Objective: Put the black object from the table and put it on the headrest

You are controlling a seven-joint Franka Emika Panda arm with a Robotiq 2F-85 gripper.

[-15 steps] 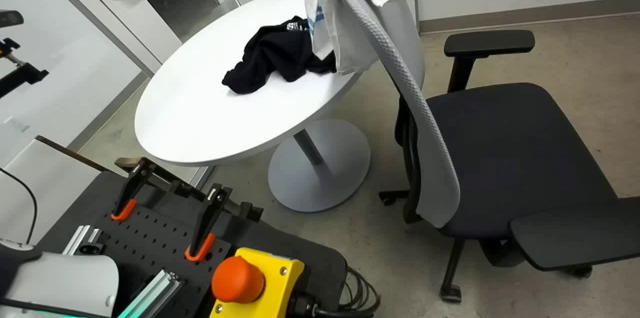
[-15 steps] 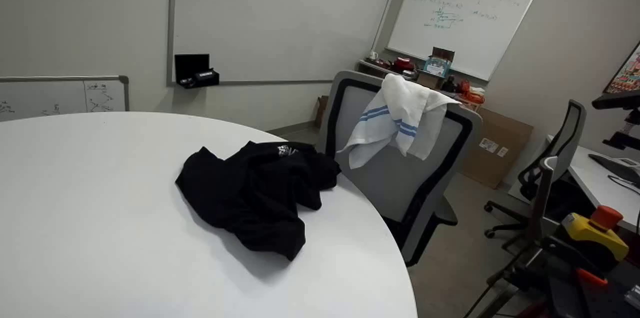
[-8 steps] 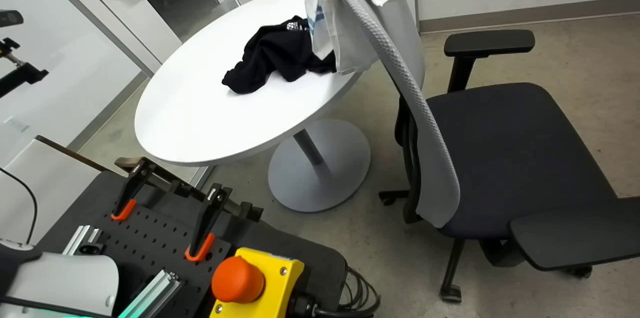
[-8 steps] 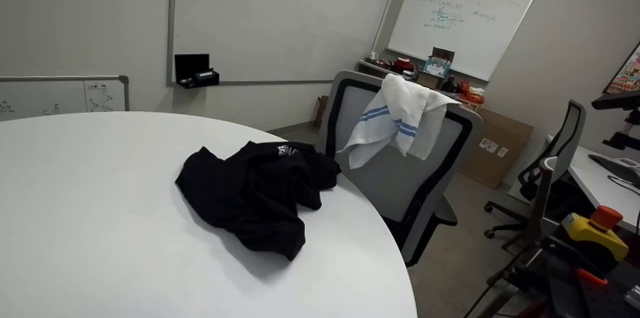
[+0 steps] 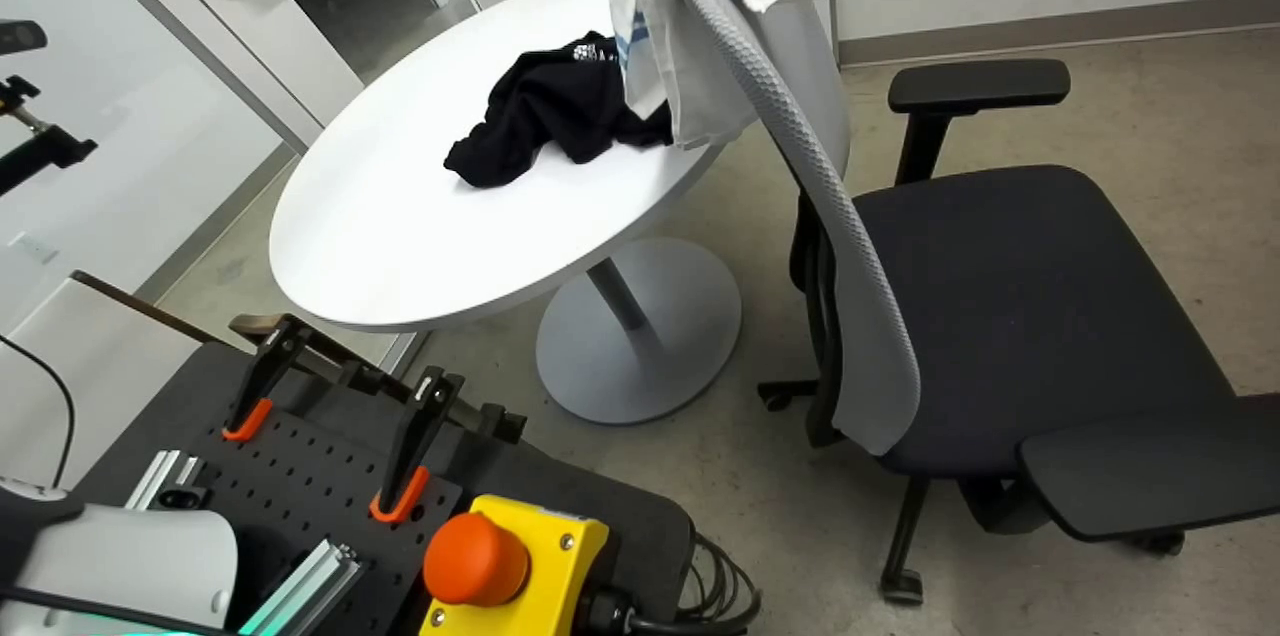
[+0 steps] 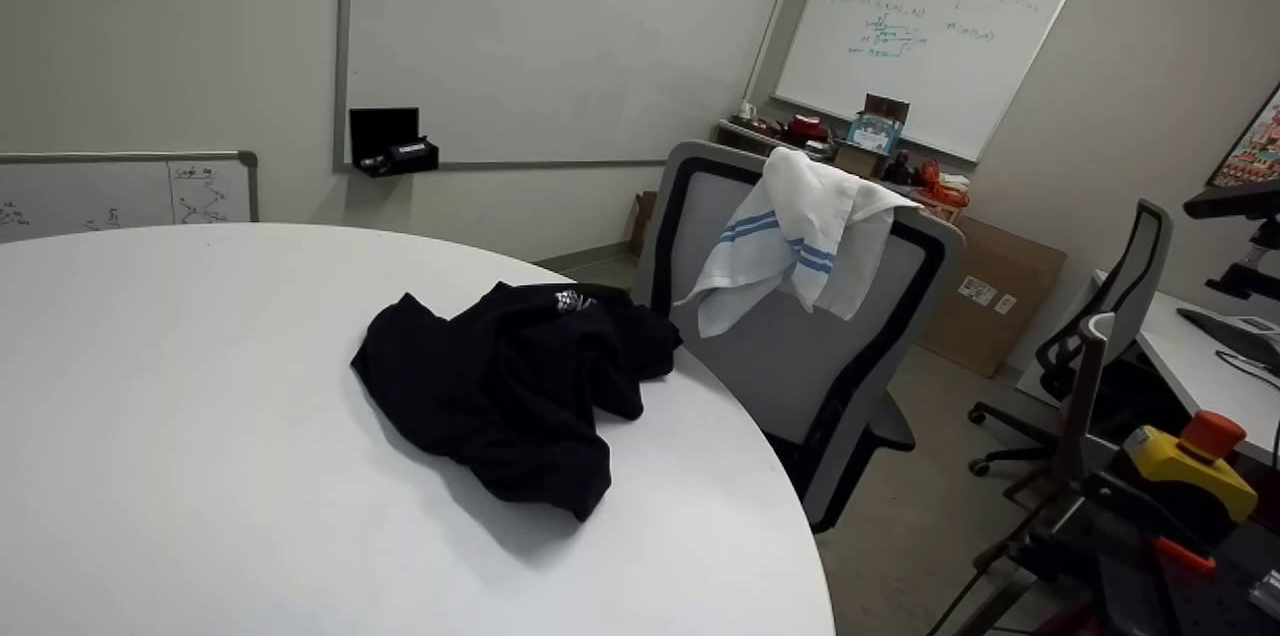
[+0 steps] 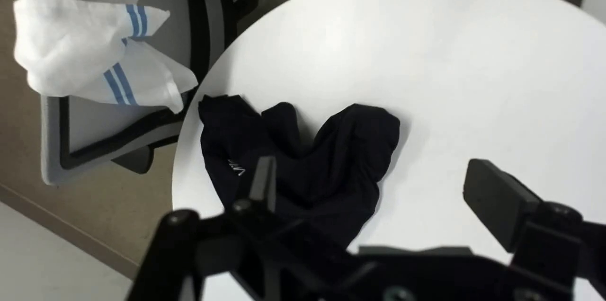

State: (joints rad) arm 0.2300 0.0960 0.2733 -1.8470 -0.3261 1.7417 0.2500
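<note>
A crumpled black cloth with a small white print lies on the white round table point(image 5: 370, 226). The cloth shows in both exterior views point(image 5: 560, 106) point(image 6: 500, 396) and in the wrist view point(image 7: 343, 159). It is near the table edge beside a grey chair. A white towel with blue stripes point(image 6: 810, 226) hangs over the top of the chair back point(image 6: 780, 371); the towel also shows in the wrist view point(image 7: 80, 50). My gripper point(image 7: 370, 166) is open and empty above the table. Its left finger overlaps the cloth in the wrist view; its right finger is over bare table. The exterior views do not show the gripper.
The chair's armrest point(image 5: 980, 86) and seat point(image 5: 1040, 316) lie beyond its back. A black cart with clamps point(image 5: 415, 441) and a yellow box with a red button point(image 5: 540, 566) stands near the table. More chairs point(image 6: 1120, 306) and a desk are farther off.
</note>
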